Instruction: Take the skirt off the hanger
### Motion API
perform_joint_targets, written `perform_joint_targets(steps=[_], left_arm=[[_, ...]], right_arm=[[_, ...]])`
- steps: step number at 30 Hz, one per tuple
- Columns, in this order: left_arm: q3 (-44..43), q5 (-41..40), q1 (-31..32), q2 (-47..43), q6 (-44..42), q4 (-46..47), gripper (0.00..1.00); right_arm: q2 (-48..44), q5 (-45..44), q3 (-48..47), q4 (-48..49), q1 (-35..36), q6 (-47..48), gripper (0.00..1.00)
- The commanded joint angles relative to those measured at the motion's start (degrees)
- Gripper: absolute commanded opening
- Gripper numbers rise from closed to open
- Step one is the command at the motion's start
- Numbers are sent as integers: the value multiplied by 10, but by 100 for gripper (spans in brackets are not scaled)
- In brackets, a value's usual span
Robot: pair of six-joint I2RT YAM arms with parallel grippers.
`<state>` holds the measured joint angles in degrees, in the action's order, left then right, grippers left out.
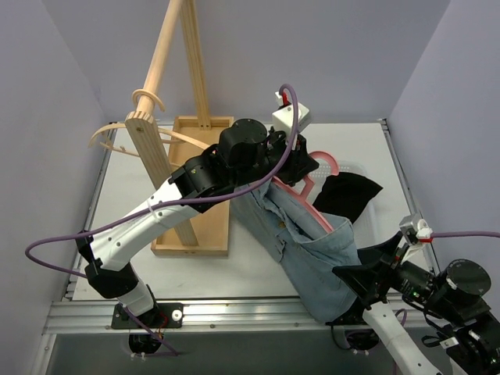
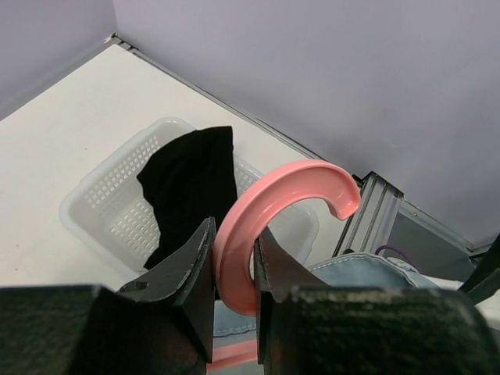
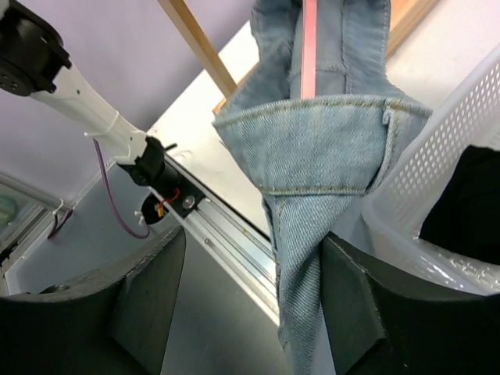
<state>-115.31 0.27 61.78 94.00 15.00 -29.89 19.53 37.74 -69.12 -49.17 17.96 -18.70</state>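
- The left fingers (image 2: 203, 254) are shut tight on the hook of the pink hanger (image 2: 250, 211). They hold it up over the middle of the bench (image 1: 125, 187).
- The blue skirt (image 1: 312, 250) is on the hanger. It hangs down toward the near edge of the bench, on the right side.
- The right fingers (image 3: 160, 285) are spread wide by the near right corner. The side of the skirt hangs between them and is not pinched.
- A white basket (image 2: 74, 211) with a black cloth (image 2: 191, 183) in it sits by the right edge.
- A wooden rack (image 1: 160, 168) stands on the left side.
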Motion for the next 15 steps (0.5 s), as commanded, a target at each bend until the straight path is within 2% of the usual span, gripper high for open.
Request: perform_joint_targets(steps=[1,11,13,14,15], left_arm=[[-3,-16,-3,-14,-6,57,2],[13,-13,-2,-24,3,83,2],[13,-12,-2,-24,1,82,2],[13,-12,-2,-25,0,82,2],[13,-12,-2,-26,0,81,2]], right_arm=[[11,-11,-25,57,-4,-16,61],[93,-38,-43,80,-4,11,59],[96,-51,-37,94,-5,7,51],[96,-57,-34,100,-5,4,43],[96,-74,-31,108,-5,1,25]])
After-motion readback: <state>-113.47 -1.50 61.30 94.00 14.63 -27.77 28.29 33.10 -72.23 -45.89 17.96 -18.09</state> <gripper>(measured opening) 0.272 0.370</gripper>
